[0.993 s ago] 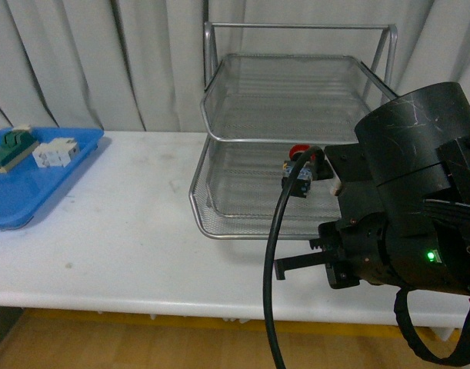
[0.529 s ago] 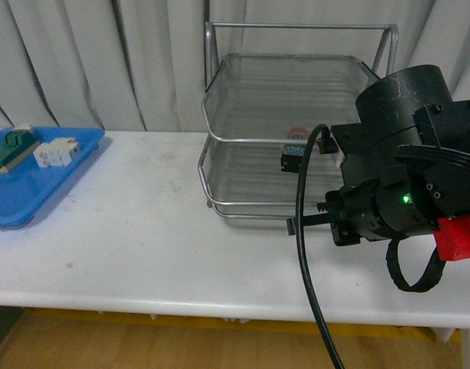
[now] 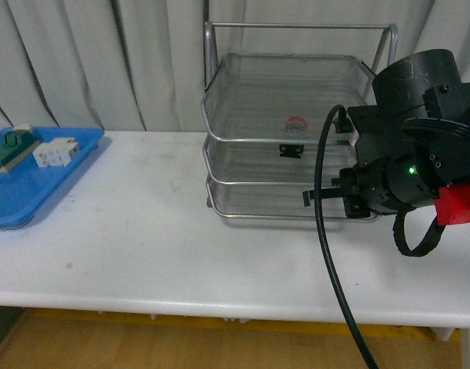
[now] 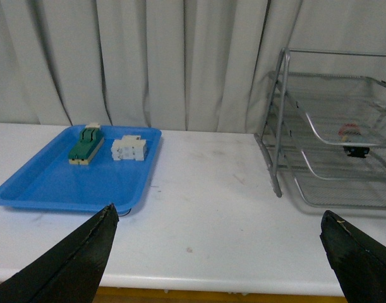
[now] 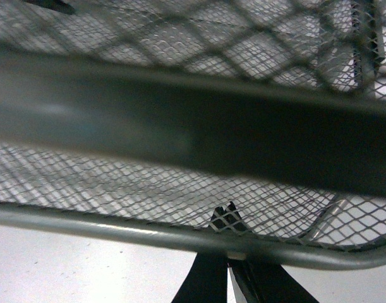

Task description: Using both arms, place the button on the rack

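Observation:
The silver wire-mesh rack stands on the white table with all its trays slid in. The button, with its red cap and black body, lies in the middle tray and shows partly through the top tray's mesh. It also shows in the left wrist view. My right gripper is shut and empty, its tips against the front rim of a lower tray. In the right wrist view the closed gripper sits right at that rim. My left gripper is open and empty above the table's front edge, left of the rack.
A blue plastic tray at the far left holds a green-and-cream terminal block and a white blocky component. My right arm's black cable hangs in front of the rack. Bare white table lies between tray and rack.
The tray holding the button has slid back into the rack. My shut right gripper moved forward with it, staying against the tray's front.

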### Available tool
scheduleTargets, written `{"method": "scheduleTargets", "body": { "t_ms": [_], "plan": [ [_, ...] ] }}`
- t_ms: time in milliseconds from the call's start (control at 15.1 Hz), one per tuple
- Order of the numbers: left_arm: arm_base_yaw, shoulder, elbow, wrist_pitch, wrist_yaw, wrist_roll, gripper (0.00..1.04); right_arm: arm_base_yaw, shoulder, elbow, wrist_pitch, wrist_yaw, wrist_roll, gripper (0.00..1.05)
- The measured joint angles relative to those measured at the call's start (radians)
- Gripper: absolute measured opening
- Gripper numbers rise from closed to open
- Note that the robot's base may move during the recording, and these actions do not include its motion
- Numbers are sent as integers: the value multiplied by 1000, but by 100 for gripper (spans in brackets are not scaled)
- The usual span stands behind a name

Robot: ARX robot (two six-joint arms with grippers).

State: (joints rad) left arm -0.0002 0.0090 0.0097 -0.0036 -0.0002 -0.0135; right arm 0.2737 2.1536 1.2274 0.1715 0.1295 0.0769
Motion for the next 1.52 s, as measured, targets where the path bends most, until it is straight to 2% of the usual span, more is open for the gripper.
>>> {"method": "scheduleTargets", "body": {
  "t_ms": [463,860,993,1125,1257,1324,1390,1522],
  "plan": [
    [0,0,0,0,0,0,98,-13,19,14,40,13,-10,2],
    [0,0,0,0,0,0,98,4,-65,-101,49,-30,-10,2],
    [0,0,0,0,0,0,98,39,-400,-398,198,-153,74,2],
    [0,0,0,0,0,0,98,13,-614,-563,300,-151,117,2],
    [0,0,0,0,0,0,98,-22,-853,-702,331,-145,108,2],
    [0,0,0,0,0,0,98,-36,-954,-771,372,-116,75,2],
    [0,0,0,0,0,0,98,-50,-1041,-859,513,7,11,2],
    [0,0,0,0,0,0,98,-141,-1280,-979,394,15,-46,2]
  ]
}}
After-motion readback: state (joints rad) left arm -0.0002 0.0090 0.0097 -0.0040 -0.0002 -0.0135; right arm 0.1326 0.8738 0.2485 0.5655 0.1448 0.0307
